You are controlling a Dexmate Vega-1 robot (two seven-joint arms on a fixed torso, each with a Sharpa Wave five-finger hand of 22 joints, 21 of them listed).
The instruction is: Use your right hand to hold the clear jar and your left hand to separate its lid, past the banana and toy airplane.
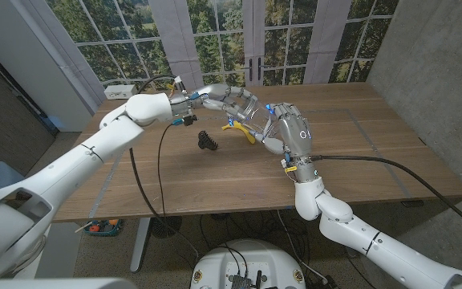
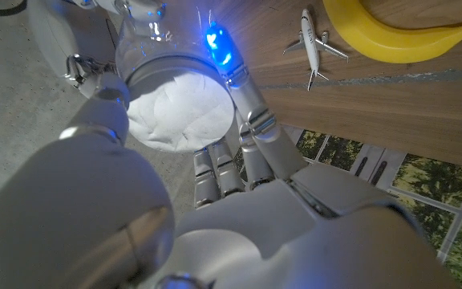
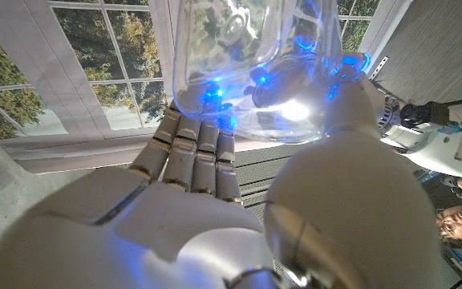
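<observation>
Head view: right hand grips the jar, raised over mid-table; left hand grasps its lid end. Banana lies beneath, half hidden; black clip just beside. Bare wood toward near and right table edges. Left wrist view: fingers around lid; airplane beside banana. Lid seam indistinct.
</observation>
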